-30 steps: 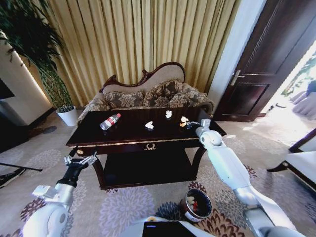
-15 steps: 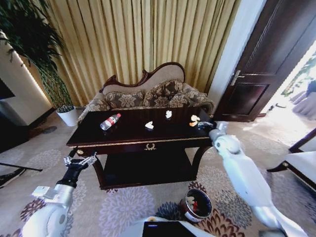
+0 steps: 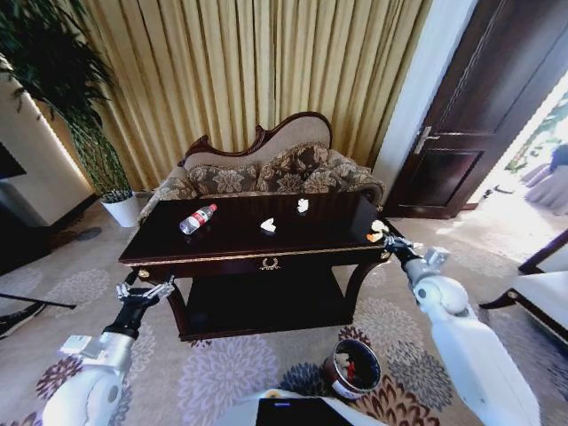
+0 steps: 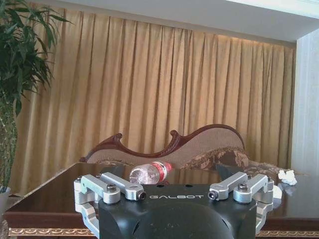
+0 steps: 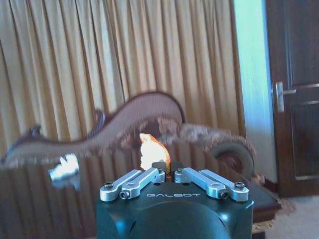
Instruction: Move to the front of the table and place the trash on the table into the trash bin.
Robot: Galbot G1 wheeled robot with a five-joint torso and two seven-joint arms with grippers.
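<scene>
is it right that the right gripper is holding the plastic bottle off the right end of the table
Not the bottle: the right gripper holds a yellowish scrap, jaws shut on it, as the right wrist view shows. The bottle lies on the table.

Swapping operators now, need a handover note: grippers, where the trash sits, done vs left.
Right gripper: shut on a yellowish scrap, at the right end of the table, carried off the tabletop over the last second.
Left gripper: open, empty, low in front of the table's left end.
On the table: bottle lying at the left, two white scraps near the middle.
Trash bin: on the carpet in front of the table's right side, some items already inside.
Left: drop the held scrap in the bin, then the bottle and both white scraps.
</scene>
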